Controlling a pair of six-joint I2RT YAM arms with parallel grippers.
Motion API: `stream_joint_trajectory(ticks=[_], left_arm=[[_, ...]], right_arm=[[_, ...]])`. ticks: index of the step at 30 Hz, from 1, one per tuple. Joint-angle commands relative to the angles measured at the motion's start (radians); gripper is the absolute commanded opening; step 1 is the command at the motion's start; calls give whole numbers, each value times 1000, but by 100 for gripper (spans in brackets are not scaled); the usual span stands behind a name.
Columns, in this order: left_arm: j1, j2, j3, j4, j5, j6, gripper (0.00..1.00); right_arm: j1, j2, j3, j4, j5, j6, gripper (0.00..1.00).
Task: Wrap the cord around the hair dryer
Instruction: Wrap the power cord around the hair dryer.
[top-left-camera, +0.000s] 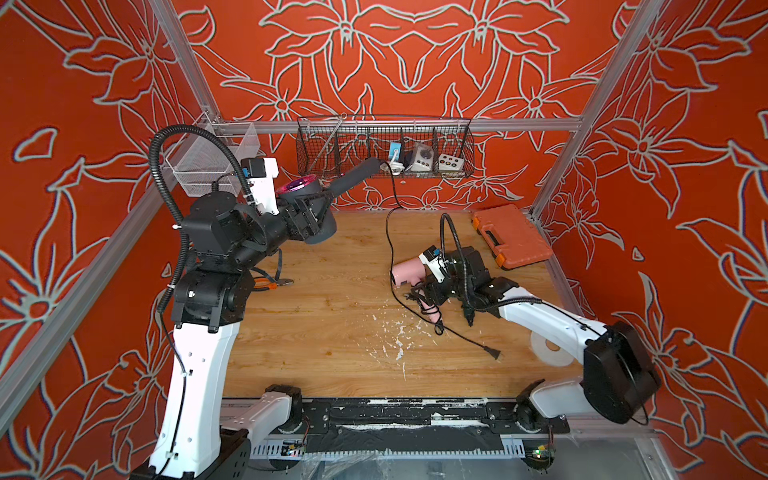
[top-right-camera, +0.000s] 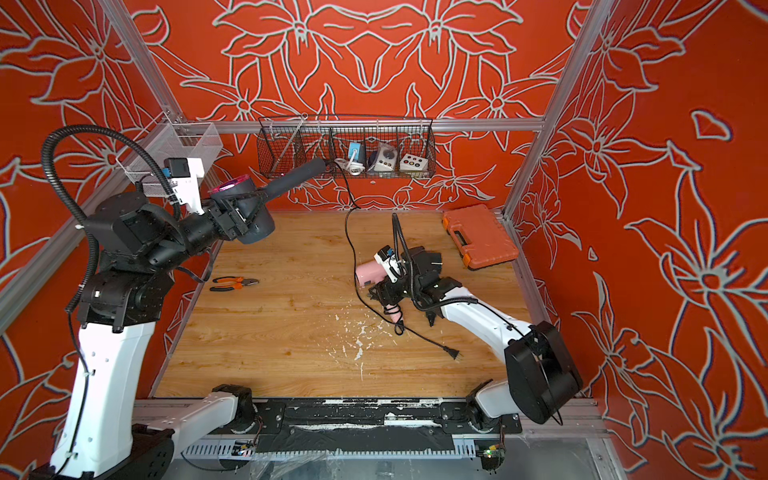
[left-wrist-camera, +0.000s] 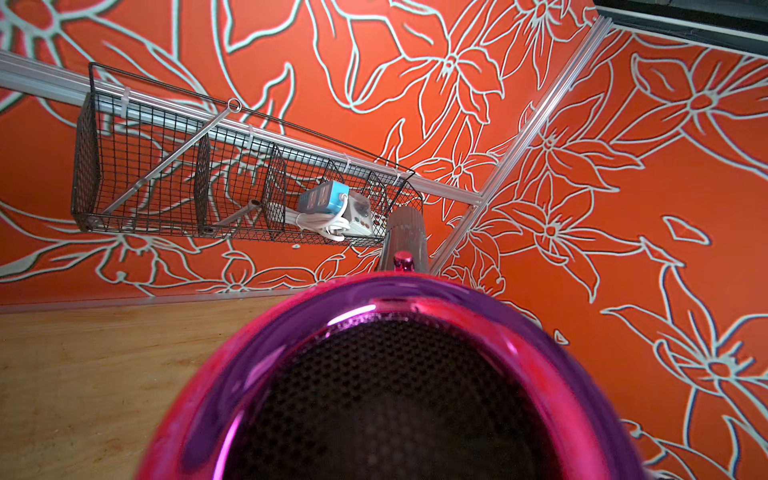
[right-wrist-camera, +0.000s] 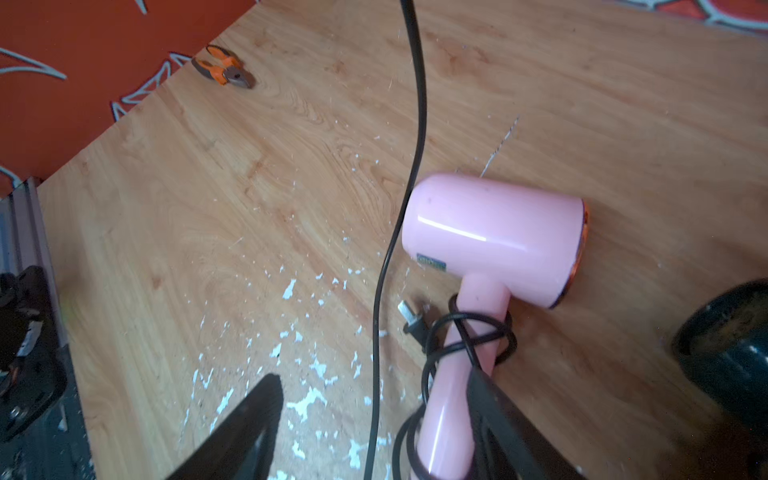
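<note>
Left arm: elbow raised, forearm reaching toward 1 o'clock. The left pincer (top-left-camera: 314, 212) is clamped about the barrel of the grey hair dryer (top-left-camera: 353, 176), aloft over the table's (top-left-camera: 324, 332) 10 o'clock corner, handle tip near the wire basket (top-left-camera: 332, 145).

Cord (top-left-camera: 390, 245): hangs from the handle and trails to a plug (top-left-camera: 494, 354) at 5 o'clock.

Right arm: folded low at 3 o'clock. The right pincer (right-wrist-camera: 372, 376) is spread wide, gripping nothing, with the cord beyond its fingertips, beside a pink hair dryer (right-wrist-camera: 494, 237).

Bare wood from centre to 7 o'clock.

left arm (top-left-camera: 199, 353) raised | left hand (top-left-camera: 311, 214) clamps grey hair dryer (top-left-camera: 353, 178) | right arm (top-left-camera: 540, 320) low | right hand (right-wrist-camera: 374, 386) open
</note>
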Motion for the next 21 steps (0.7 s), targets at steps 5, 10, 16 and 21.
stream_joint_trajectory(ticks=[5, 10, 16, 21], left_arm=[[5, -21, 10, 109, 65, -43, 0], [6, -23, 7, 106, 69, -46, 0], [6, -19, 6, 109, 71, -47, 0], [6, -21, 6, 87, -6, -12, 0]], right_arm=[[-1, 47, 60, 33, 33, -12, 83], [-9, 59, 75, 23, 46, -11, 77], [-22, 70, 106, 2, 45, 8, 36], [-26, 40, 106, -57, 60, 3, 4]])
